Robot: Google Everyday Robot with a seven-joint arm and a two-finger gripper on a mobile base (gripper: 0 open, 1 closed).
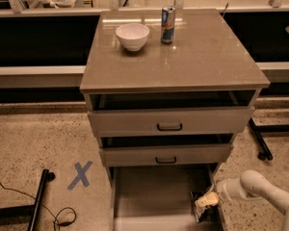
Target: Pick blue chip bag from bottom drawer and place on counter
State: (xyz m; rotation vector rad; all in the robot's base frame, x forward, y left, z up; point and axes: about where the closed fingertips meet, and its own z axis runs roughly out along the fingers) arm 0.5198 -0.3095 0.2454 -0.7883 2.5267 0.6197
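Note:
The bottom drawer (149,186) is pulled out at the foot of the cabinet. The blue chip bag (200,211) lies crumpled in its right front corner, dark and partly hidden. My gripper (206,200) reaches in from the right on a white arm and sits right over the bag, touching or just above it. The counter (202,57) is the glossy grey-brown top of the cabinet, well above the gripper.
A white bowl (132,35) and a blue-silver can (167,18) stand at the back of the counter. The two upper drawers (169,121) are partly open and overhang the bottom drawer. A blue X (80,174) marks the floor on the left, near a black stand leg (38,201).

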